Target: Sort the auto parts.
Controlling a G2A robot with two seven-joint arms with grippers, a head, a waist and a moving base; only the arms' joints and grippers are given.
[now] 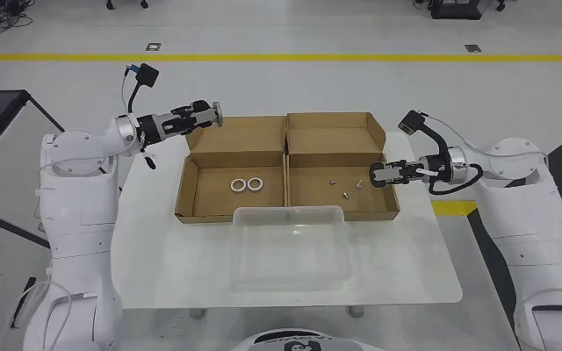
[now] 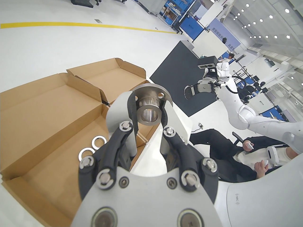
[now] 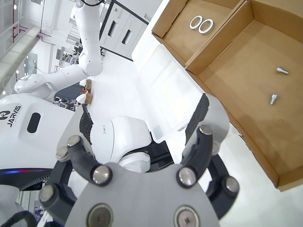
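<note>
left gripper point(image 2: 148, 109) pinches flanged metal bushing point(image 2: 146, 116) over far-left corner of left box point(image 1: 186, 189) | right gripper point(image 3: 144, 116) spread, holding nothing, at right wall of right box point(image 1: 392, 197) | 2 rings point(image 1: 247, 184) in left box | bolts point(image 3: 282, 71) in right box

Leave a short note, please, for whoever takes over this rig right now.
Left gripper: jaws shut on a metal sleeve, near the left box's far corner.
Right gripper: jaws open, at the right box's outer edge.
Done: two rings lie in the left box, small bolts in the right box.
Left: the sleeve is not yet set down. A clear tray sits in front of the boxes.
</note>
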